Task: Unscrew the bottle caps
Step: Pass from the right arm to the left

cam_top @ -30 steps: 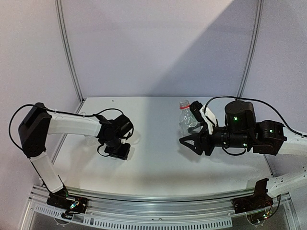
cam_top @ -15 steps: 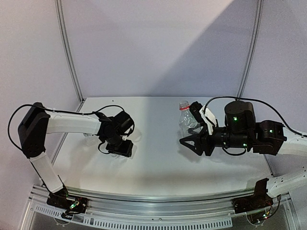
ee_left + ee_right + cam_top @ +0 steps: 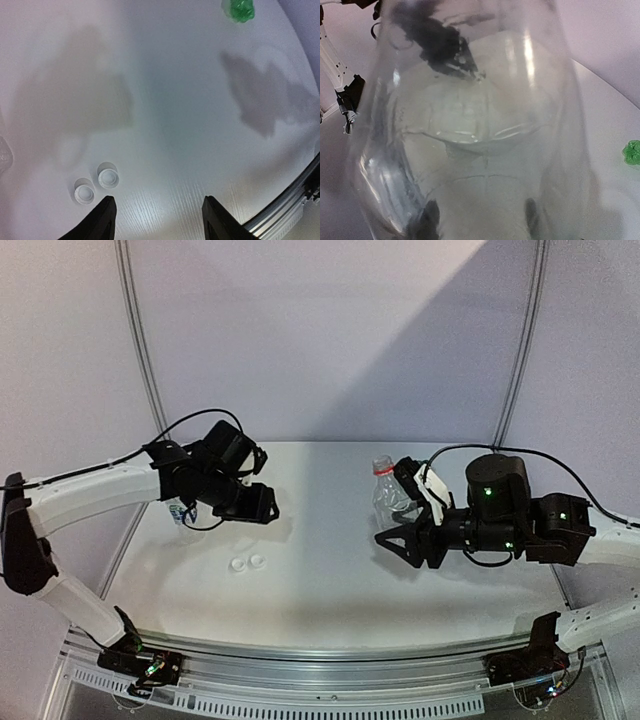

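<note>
My right gripper [image 3: 393, 530] is shut on the short clear unlabelled bottle [image 3: 385, 490], which stands upright with a bare neck. That bottle [image 3: 470, 125] fills the right wrist view, and my fingers [image 3: 427, 222] show through it. My left gripper [image 3: 258, 508] is open and empty, raised above the table's left side; in its own view [image 3: 159, 200] the jaws stand wide apart. Two white caps [image 3: 238, 565] [image 3: 257, 561] lie side by side on the table, open side up [image 3: 108, 178] [image 3: 84, 191]. The labelled clear bottle [image 3: 180, 512] is mostly hidden behind the left arm. A green bottle [image 3: 238, 9] [image 3: 632, 151] shows only in the wrist views.
The white table [image 3: 320, 590] ends in a metal rail [image 3: 330, 650] at the near edge, also seen in the left wrist view [image 3: 295, 200]. Grey walls with metal posts [image 3: 145, 350] close off the back and sides.
My left gripper has lifted up and back from the front-left of the table. Two white caps now lie uncovered where it was. The right arm and its bottle have not moved.
</note>
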You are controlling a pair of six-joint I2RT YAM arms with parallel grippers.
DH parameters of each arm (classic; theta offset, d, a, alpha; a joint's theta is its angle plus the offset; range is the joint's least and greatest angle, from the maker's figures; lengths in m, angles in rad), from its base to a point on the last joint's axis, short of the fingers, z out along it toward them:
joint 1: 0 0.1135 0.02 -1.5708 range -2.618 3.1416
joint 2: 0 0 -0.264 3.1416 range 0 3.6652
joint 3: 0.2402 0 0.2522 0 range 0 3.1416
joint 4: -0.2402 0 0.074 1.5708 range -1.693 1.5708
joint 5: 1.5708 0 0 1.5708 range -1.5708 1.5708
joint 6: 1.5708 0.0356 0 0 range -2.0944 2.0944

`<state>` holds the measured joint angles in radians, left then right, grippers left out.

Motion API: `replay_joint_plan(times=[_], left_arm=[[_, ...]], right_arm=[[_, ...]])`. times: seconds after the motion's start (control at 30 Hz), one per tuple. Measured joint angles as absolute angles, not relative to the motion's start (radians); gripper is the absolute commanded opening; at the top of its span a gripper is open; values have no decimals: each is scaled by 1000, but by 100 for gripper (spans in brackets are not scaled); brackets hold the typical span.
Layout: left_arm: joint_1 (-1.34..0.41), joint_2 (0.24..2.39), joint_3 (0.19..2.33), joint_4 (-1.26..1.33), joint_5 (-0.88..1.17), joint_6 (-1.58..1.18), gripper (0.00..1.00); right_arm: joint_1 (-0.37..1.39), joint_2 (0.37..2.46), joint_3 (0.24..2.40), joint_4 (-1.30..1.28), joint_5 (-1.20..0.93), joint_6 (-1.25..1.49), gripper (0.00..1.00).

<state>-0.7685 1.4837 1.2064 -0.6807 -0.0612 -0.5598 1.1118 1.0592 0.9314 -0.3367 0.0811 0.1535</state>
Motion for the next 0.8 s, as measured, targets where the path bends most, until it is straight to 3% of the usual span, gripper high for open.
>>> replay_joint_plan(times=[0.37,0.8], left_arm=[[-834,1198,1161,-628,-10,-579,65],[-944,1141,1160,-393,194,-547,71]], right_arm=[[1112,1060,928,-329,79,154,0],[1112,1116,941,-298,32,153,0]])
